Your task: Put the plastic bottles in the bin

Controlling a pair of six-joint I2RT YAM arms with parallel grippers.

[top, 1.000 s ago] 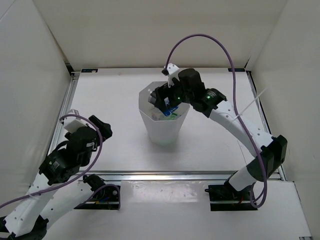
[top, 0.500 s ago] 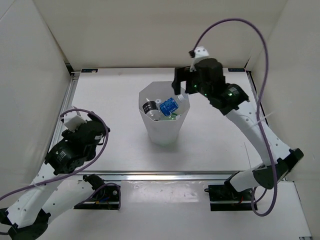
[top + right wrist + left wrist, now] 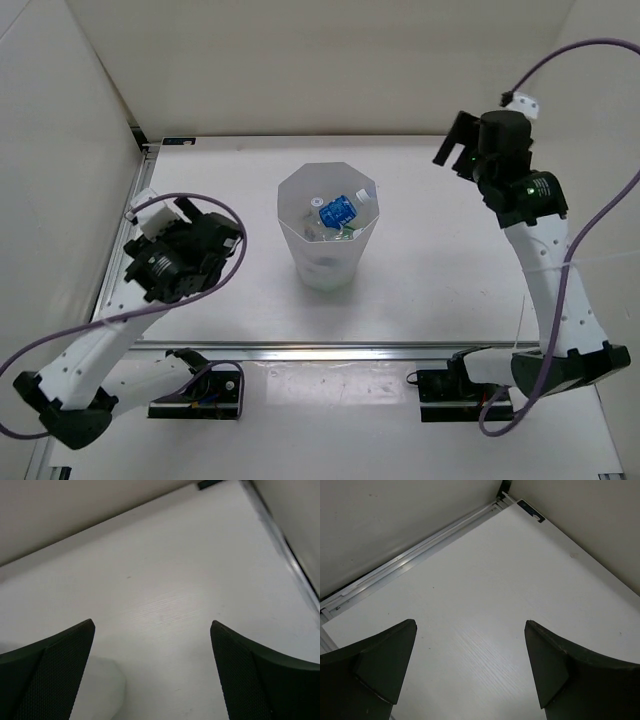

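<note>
Plastic bottles (image 3: 338, 211) inside bin (image 3: 325, 272), left pincer (image 3: 470, 625) agape, right pincer (image 3: 152, 624) agape

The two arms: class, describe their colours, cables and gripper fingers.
The left arm and right arm have white links and black joint housings. A purple cable loops along each. The right arm carries small green lights. The left gripper and right gripper have dark, wedge-shaped fingers; the right one's pads are mesh-textured.

The bin (image 3: 322, 266) is translucent plastic (table (image 3: 430, 275) matt, faintly grained).
</note>
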